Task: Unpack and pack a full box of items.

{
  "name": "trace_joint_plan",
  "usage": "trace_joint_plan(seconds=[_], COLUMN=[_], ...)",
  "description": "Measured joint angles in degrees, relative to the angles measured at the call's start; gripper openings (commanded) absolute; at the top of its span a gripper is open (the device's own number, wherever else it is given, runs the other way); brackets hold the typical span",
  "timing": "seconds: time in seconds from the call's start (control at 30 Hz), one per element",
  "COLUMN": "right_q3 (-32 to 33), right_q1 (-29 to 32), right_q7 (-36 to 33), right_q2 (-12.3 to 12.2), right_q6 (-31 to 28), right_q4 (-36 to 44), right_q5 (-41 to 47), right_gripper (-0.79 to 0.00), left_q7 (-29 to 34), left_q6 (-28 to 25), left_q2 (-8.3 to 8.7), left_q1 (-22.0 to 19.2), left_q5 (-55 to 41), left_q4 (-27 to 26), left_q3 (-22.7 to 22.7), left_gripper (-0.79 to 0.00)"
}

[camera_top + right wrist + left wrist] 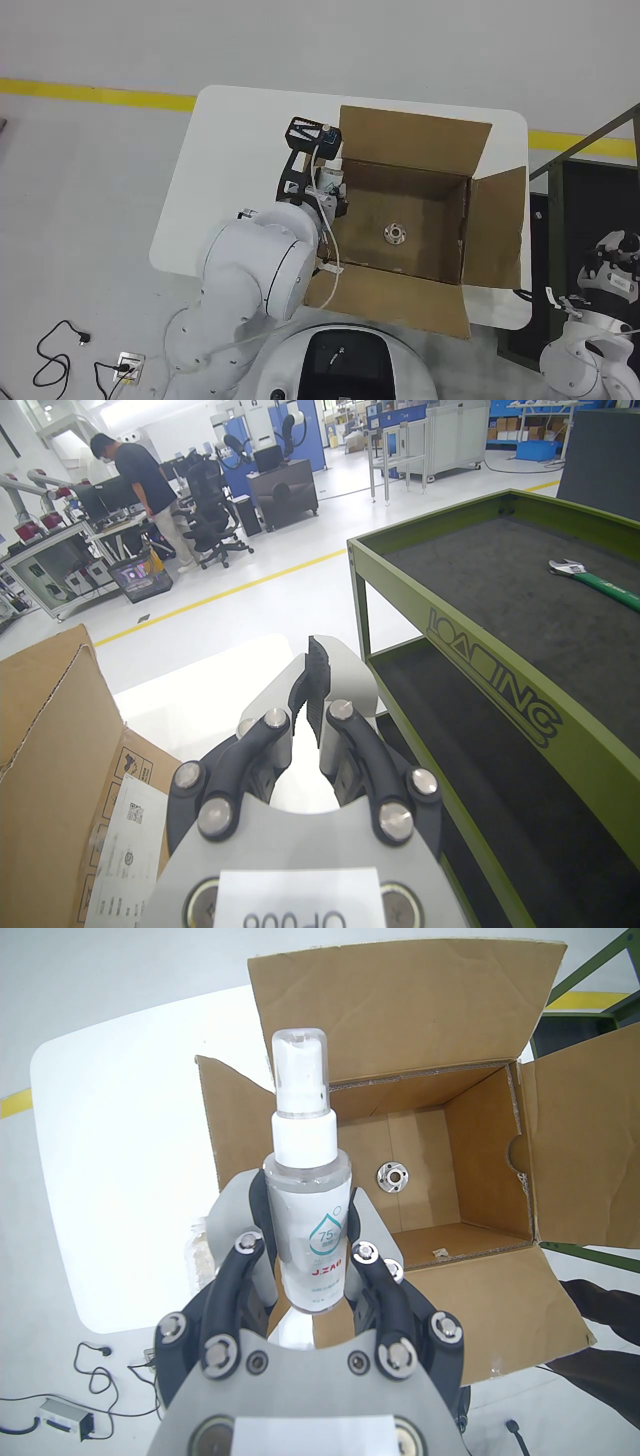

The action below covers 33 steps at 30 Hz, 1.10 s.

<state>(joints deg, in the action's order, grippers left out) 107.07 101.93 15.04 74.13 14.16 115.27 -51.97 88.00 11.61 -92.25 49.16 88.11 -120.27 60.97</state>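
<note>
Pose: left gripper held level with the box flap on the desk's middle, fingers clamped on a nearly flat-lying spray bottle (cap on). Metal flange lies on the box floor. Right gripper: pads pressed together, empty, between box and green cart carrying a wrench.

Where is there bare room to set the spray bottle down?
Inside the box, the floor is bare around the central metal flange. The table is bare on the side where the spray bottle is held, save a clear bottle near the box. Elsewhere the flaps crowd it.
</note>
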Motion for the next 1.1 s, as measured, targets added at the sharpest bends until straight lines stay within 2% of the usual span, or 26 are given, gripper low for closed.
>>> trace_joint_plan(seconds=[0.13,0.27,0.53,0.73,0.87,1.1], right_q3=[0.00,0.00,0.00,0.00,0.00,0.00], right_q1=[0.00,0.00,0.00,0.00,0.00,0.00], right_q7=[0.00,0.00,0.00,0.00,0.00,0.00], right_q2=[0.00,0.00,0.00,0.00,0.00,0.00], right_q6=[0.00,0.00,0.00,0.00,0.00,0.00], right_q4=[0.00,0.00,0.00,0.00,0.00,0.00], right_q5=[0.00,0.00,0.00,0.00,0.00,0.00], right_gripper=[-0.785,-0.785,-0.785,-0.785,-0.785,-0.785], left_q7=[-1.53,-3.62,0.05,0.00,0.00,0.00], left_q6=[-0.44,-2.73,-9.22,-15.11,-14.57,-12.62], left_q2=[0.01,0.25,1.29,2.32,2.56,2.49], left_q1=[0.96,2.03,2.08,5.40,8.88,15.85], left_q5=[-1.09,-1.48,0.79,4.43,5.92,7.33], left_q4=[-0.27,-2.76,-10.82,-10.80,-8.15,-4.78], left_q3=[0.04,1.96,11.77,18.50,19.80,15.81], left_gripper=[-0.785,-0.785,-0.785,-0.785,-0.785,-0.785])
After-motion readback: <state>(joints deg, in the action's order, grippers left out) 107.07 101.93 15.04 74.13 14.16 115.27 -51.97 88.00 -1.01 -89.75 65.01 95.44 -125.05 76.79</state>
